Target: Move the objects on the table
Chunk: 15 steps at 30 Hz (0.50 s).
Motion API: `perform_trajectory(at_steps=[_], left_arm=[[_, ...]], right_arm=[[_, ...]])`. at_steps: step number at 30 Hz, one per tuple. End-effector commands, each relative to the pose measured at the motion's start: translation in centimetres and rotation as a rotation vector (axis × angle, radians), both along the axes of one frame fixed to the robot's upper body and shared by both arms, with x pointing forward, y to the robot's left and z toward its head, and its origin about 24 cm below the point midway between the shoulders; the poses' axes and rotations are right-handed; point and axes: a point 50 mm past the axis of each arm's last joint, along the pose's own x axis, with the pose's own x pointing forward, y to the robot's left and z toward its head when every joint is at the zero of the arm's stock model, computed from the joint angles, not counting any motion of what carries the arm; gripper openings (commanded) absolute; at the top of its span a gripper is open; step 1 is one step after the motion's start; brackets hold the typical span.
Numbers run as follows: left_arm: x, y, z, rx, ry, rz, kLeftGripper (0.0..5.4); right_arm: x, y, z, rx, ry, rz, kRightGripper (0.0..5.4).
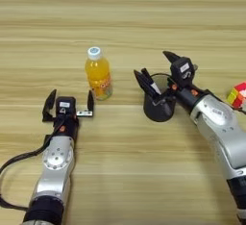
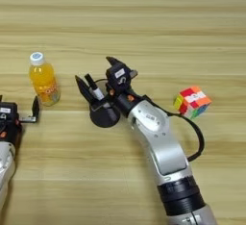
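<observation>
Left eye view shows the right gripper [image 1: 156, 70] reaching in over a black mesh pen cup [image 1: 158, 107], a round, dark, finely perforated container that stands upright, its mouth turned up. The two black fingers stand spread wide apart: one pointed finger [image 1: 171, 56] rises behind the cup's far rim, the other [image 1: 142, 80] juts up at its left side, with the cup just below and between them. I cannot tell whether either finger presses on the rim. A black marker pen with a white-labelled barrel [image 1: 154, 87] sticks out of the cup, its long axis slanting up and to the left, lying close beside the left finger.

Off to the right of this gripper, well apart from it, a multicoloured puzzle cube [image 2: 192, 102] of glossy red, yellow, green and orange squares sits on one face, a corner turned toward the camera.

To the left of the right gripper, near but apart, a small orange-juice bottle with a white cap [image 1: 98, 73] stands upright, smooth clear plastic with a printed label, its long axis vertical. The left gripper [image 1: 67, 103] rests just in front of and to the left of the bottle, fingers splayed open and pointing away from the robot, gripping nothing.

All of this lies on the wide light-wood table [image 1: 120, 22] with horizontal plank grain.
</observation>
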Motion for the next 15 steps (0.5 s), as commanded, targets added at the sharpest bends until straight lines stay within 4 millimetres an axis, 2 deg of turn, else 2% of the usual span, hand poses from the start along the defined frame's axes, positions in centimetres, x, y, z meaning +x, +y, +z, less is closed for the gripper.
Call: perform_trajectory(at_steps=[1, 15], left_arm=[[0.27, -0.29, 0.19, -0.005, -0.008, -0.005, 5.40], [0.17, -0.34, 0.18, -0.005, -0.008, -0.005, 5.40]], right_arm=[[0.80, 0.40, -0.04, -0.011, 0.008, 0.008, 5.38], [1.30, 0.73, -1.02, -0.004, 0.053, 0.012, 5.38]])
